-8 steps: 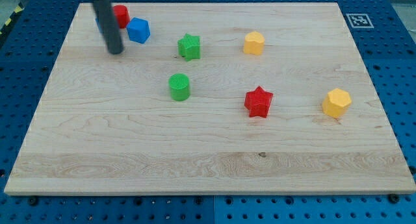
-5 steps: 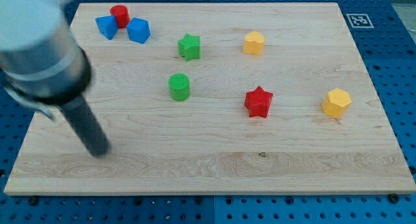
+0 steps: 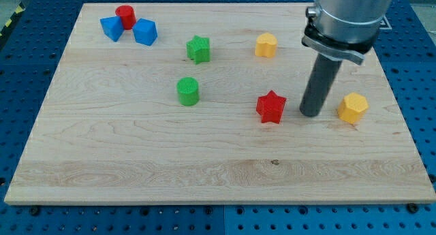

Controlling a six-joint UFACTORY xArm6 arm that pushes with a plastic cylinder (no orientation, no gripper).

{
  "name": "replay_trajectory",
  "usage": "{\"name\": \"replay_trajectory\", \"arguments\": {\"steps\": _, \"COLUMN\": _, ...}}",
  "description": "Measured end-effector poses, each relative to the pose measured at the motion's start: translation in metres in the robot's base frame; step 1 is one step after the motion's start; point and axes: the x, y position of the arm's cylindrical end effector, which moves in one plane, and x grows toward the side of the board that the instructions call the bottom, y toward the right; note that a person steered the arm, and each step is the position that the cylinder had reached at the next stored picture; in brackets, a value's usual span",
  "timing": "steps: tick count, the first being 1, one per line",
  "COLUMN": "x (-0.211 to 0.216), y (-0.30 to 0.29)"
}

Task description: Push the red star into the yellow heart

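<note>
The red star (image 3: 270,106) lies on the wooden board (image 3: 136,160), right of centre. My tip (image 3: 311,114) stands just to the star's right, a small gap away, between it and a yellow block (image 3: 353,107) near the view's right edge. A second yellow block (image 3: 266,45) lies toward the view's top, above the star. I cannot tell which of the two yellow blocks is the heart. The rod rises from the tip to the arm's grey body at the view's top right.
A green star (image 3: 198,49) and a green cylinder (image 3: 188,90) lie left of centre. A red cylinder (image 3: 125,17) and two blue blocks (image 3: 112,28) (image 3: 145,32) cluster at the view's top left. Blue pegboard surrounds the board.
The rod has swept from the view's top left, through the lower left, to just right of the red star. No block has moved.
</note>
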Motion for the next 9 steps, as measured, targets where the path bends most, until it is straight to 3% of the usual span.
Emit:
{"name": "replay_trajectory", "arguments": {"steps": 1, "x": 0.028, "y": -0.001}}
{"name": "replay_trajectory", "arguments": {"steps": 3, "x": -0.027, "y": -0.040}}
{"name": "replay_trajectory", "arguments": {"steps": 4, "x": -0.029, "y": -0.035}}
{"name": "replay_trajectory", "arguments": {"steps": 5, "x": 0.023, "y": -0.033}}
{"name": "replay_trajectory", "arguments": {"steps": 6, "x": 0.030, "y": -0.062}}
{"name": "replay_trajectory", "arguments": {"steps": 8, "x": -0.093, "y": -0.083}}
{"name": "replay_trajectory", "arguments": {"steps": 9, "x": -0.099, "y": -0.083}}
